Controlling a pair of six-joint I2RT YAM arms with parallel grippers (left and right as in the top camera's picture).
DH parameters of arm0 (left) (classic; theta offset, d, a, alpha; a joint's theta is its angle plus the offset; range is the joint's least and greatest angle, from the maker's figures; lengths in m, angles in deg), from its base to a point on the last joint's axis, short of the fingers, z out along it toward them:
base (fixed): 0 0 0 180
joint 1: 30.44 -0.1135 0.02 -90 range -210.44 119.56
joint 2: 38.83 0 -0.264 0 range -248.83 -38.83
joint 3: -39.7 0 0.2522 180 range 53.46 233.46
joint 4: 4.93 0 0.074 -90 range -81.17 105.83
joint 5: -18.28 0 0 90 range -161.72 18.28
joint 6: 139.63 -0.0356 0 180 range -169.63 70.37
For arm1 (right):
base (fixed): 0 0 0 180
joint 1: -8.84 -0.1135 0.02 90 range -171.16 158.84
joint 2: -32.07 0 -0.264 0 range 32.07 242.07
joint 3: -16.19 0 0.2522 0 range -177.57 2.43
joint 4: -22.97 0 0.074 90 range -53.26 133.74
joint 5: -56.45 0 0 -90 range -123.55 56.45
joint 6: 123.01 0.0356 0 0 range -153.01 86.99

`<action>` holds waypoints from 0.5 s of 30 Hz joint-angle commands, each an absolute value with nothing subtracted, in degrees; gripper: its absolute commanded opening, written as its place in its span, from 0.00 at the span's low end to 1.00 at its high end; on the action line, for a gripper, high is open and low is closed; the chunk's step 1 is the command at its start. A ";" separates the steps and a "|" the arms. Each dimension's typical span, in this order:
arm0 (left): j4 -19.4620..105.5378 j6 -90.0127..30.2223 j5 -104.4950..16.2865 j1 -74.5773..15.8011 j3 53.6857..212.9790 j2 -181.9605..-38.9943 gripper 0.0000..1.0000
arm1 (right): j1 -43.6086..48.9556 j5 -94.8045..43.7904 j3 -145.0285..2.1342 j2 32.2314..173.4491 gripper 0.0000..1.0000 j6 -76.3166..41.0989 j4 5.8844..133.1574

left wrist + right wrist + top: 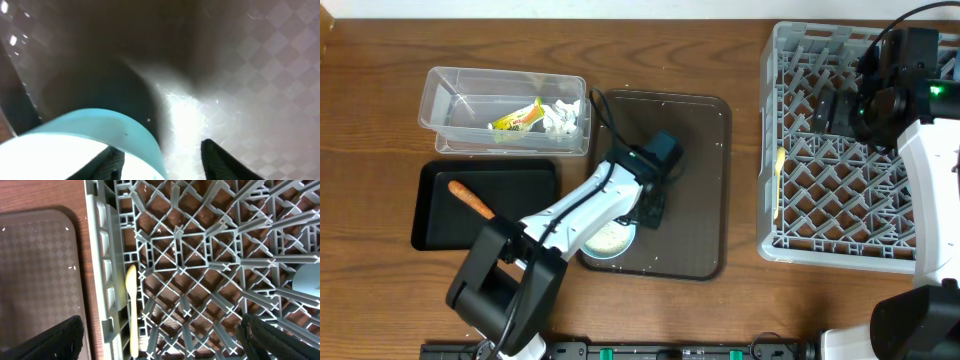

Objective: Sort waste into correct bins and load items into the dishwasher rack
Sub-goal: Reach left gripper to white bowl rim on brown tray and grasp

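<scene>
Your left hand (162,159) straddles the rim of the light blue bowl (100,125) at lower left, unclenched; right hand (162,340) hangs released over the grey plastic rack (200,255).

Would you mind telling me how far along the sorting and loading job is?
Done: wrapper and tissue lie in the clear tub, carrot stick in the black tray, spoon in the rack. In hand: left gripper astride the bowl rim, rice inside. Left: emptying the rice, racking the bowl.
</scene>
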State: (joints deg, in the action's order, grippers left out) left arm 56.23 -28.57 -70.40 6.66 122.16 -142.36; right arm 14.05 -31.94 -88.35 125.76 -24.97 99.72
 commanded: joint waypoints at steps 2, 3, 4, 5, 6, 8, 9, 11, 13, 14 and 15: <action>56.36 -27.85 -70.64 7.54 121.92 -143.32 0.41 | 14.12 -31.59 -88.64 125.78 0.97 -25.39 99.80; 56.38 -27.87 -70.64 7.65 121.92 -143.32 0.40 | 14.12 -31.59 -88.64 125.78 0.97 -25.39 99.78; 56.38 -27.87 -70.64 7.76 121.90 -143.34 0.39 | 14.12 -31.59 -88.64 125.78 0.97 -25.39 99.78; 56.36 -27.87 -70.64 7.80 121.90 -143.34 0.39 | 14.12 -31.59 -88.64 125.78 0.97 -25.39 99.78; 56.34 -27.87 -70.64 7.80 121.90 -143.34 0.38 | 14.12 -31.59 -88.64 125.78 0.97 -25.39 99.80; 56.34 -27.87 -70.64 7.80 121.90 -143.38 0.38 | 14.12 -31.59 -88.64 125.78 0.97 -25.39 99.96; 56.36 -27.87 -70.64 7.80 121.90 -143.43 0.37 | 14.12 -31.59 -88.64 125.78 0.97 -25.39 99.98; 56.36 -27.87 -70.64 7.80 121.77 -143.67 0.37 | 14.12 -31.59 -88.64 125.78 0.97 -25.39 99.98; 56.32 -27.85 -70.64 7.80 121.42 -144.10 0.37 | 14.12 -31.59 -88.64 125.78 0.97 -25.39 99.98; 56.32 -27.83 -70.64 7.80 121.14 -144.56 0.37 | 14.12 -31.59 -88.64 125.78 0.96 -25.41 100.00; 56.32 -27.83 -70.64 7.80 121.03 -144.96 0.37 | 14.12 -31.59 -88.64 125.78 0.96 -25.39 100.00</action>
State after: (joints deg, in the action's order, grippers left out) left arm 56.21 -28.42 -70.40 7.60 122.14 -142.97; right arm 14.05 -31.83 -88.35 125.76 -24.97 99.91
